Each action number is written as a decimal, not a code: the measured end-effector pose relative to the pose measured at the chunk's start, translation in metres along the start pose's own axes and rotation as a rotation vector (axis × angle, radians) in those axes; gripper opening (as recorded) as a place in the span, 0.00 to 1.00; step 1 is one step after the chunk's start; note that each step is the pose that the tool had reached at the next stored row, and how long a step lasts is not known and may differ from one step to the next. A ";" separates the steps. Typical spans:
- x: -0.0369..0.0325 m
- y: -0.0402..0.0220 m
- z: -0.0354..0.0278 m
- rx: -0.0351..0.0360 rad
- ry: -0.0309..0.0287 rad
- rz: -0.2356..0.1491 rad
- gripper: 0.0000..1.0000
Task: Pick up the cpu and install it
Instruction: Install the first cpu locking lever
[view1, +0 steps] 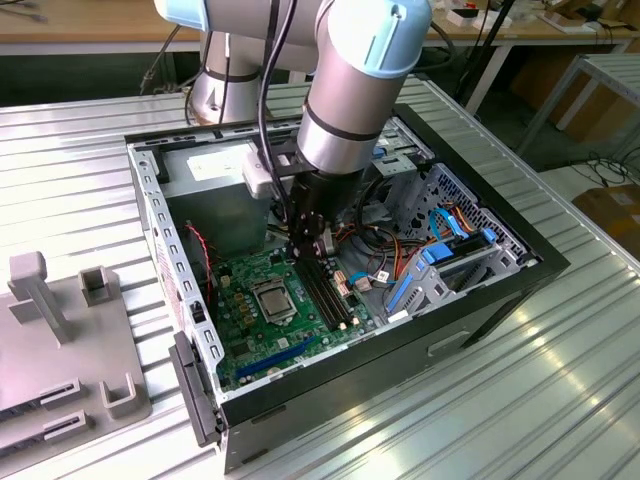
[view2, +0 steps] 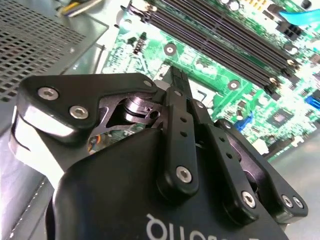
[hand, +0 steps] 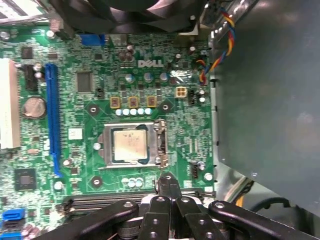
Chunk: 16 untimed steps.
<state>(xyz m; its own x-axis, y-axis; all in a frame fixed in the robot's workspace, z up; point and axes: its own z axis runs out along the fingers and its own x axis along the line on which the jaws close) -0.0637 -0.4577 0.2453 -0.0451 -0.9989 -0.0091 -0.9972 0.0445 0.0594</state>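
At the exterior view's left, a grey fixture plate on the slatted metal table; just beside it, the open computer case with the green motherboard flat on its floor. Near the board's middle, the cpu, lying flat within the square socket frame, silver-grey top up; in the first wrist view the same cpu between the long blue expansion slot and the socket's metal latch side. To the exterior view's right of the chip and above it, the gripper, poised over the dark memory slots, apart from the cpu, fingertips pressed together with nothing between them; likewise closed and empty in the second wrist view. Farther right, the blue drive bay. Likely light, stiff and thin, with a smooth metal lid prone to slip under hard pads. Probably fragile underneath, so best taken by two opposite edges, kept level and never dragged or tilted over the socket contacts. Little edge exposed above the frame, by the look of it, leaving a narrow margin for a pinch.
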 end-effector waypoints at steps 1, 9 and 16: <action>0.0000 0.0000 0.0001 0.0004 0.0070 0.000 0.11; 0.0025 -0.0001 0.0001 0.0014 0.0312 0.002 0.11; 0.0051 0.0080 0.0008 0.0027 0.0359 -0.005 0.11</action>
<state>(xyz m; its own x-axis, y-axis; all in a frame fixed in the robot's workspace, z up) -0.0720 -0.4624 0.2449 -0.0385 -0.9989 0.0265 -0.9976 0.0400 0.0568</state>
